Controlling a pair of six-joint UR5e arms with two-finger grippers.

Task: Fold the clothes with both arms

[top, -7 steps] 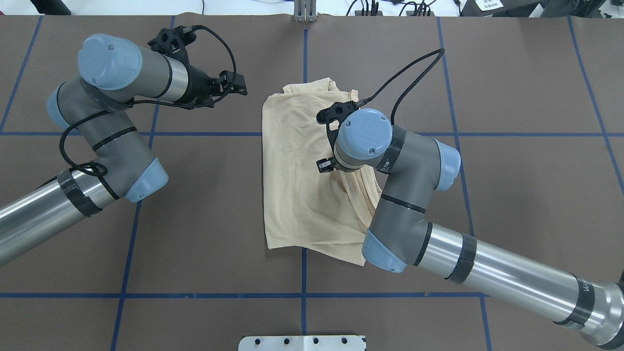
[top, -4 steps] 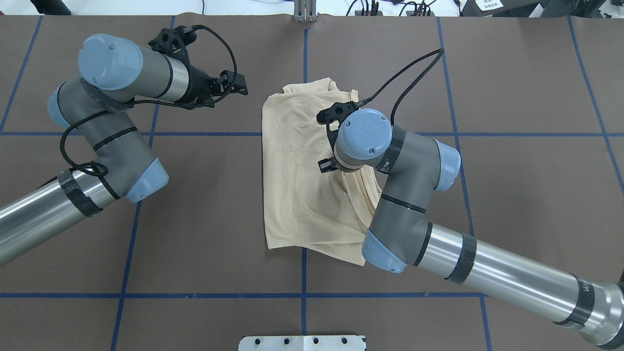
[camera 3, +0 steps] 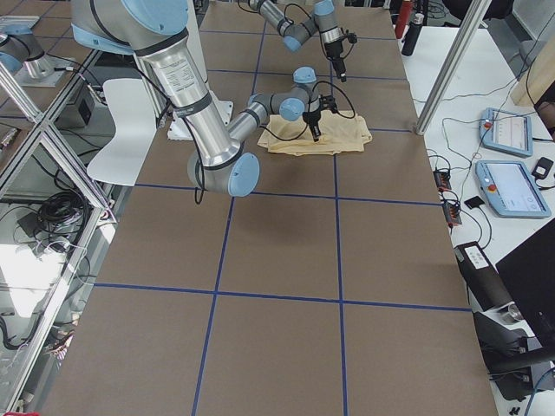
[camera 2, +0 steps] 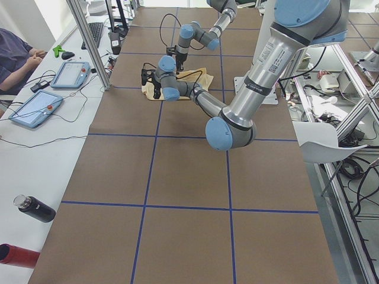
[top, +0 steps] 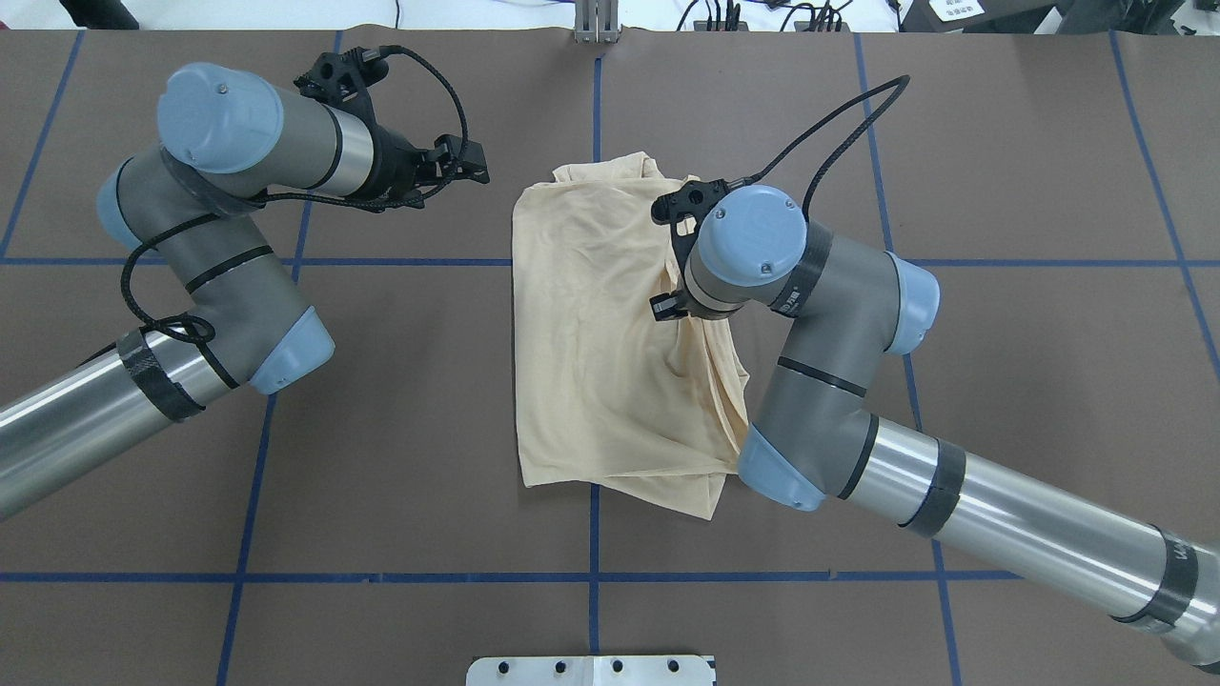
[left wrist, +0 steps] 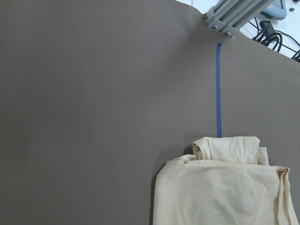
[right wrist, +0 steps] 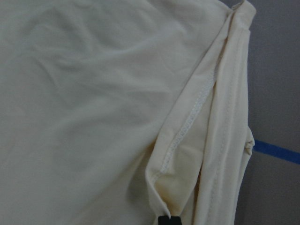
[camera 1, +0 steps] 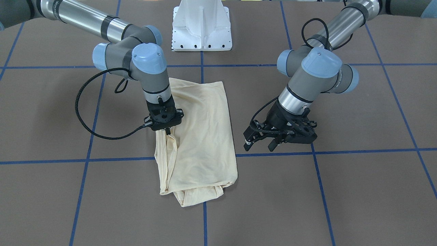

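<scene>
The pale cream-yellow shirt (top: 591, 333) lies folded in a rough rectangle at the table's middle (camera 1: 205, 136); its print is hidden. My right gripper (camera 1: 166, 131) points straight down over the shirt's right-hand edge and is shut on a raised fold of hem, which tents up to it (top: 667, 307). In the right wrist view the stitched ridge of the shirt (right wrist: 93, 93) runs into the black fingertip (right wrist: 168, 219). My left gripper (camera 1: 259, 145) hovers open and empty over bare mat, left of the shirt (top: 472, 164). In the left wrist view only the shirt's far end (left wrist: 225, 187) shows.
A brown mat with blue tape lines (top: 591, 576) covers the table. The white base pedestal (camera 1: 201, 27) stands at the robot's side. Beyond the table's far edge are control tablets (camera 2: 71, 74), a person's arm (camera 2: 15, 53) and a dark bottle (camera 2: 35, 208).
My right arm has shifted right and slightly away from the robot, drawing the pinched fold with it. The left arm has barely moved.
</scene>
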